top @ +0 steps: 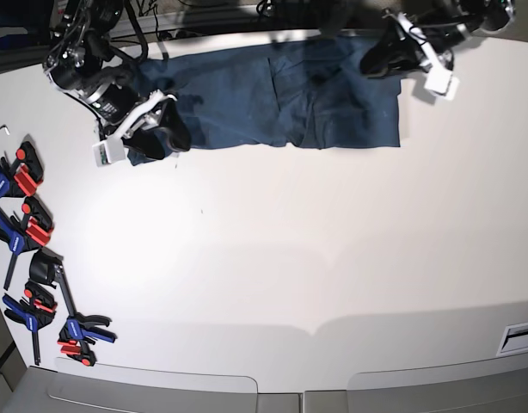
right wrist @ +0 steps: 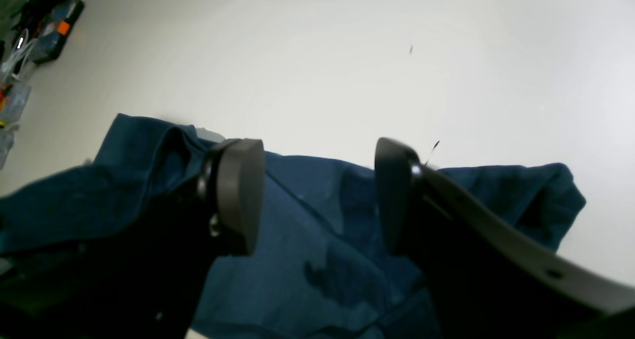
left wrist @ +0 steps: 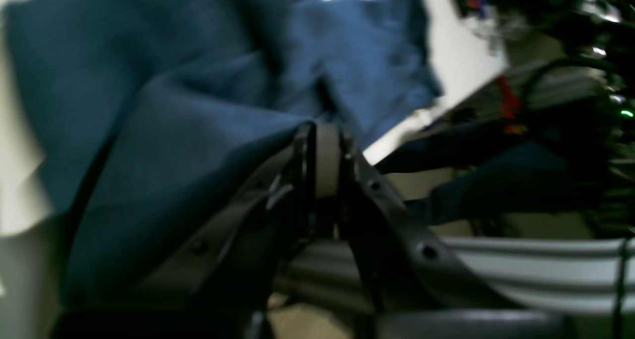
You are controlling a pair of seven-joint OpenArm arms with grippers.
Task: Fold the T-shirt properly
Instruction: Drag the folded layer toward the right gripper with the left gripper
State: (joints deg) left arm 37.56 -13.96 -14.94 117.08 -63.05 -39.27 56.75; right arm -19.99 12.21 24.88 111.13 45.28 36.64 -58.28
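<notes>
The T-shirt (top: 273, 103) lies left-to-right along the far table (top: 290, 258) edge, right claw (right wrist: 317, 195) gaping over its left end, left claw (left wrist: 325, 145) clamped on its right end (blurred view).

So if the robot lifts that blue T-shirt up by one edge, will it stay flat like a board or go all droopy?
Probably droopy. The T-shirt already lies in soft folds and wrinkles on the table, and it bunches where the left gripper pinches it. It looks thin, so it is likely light and would sag and swing when lifted.
</notes>
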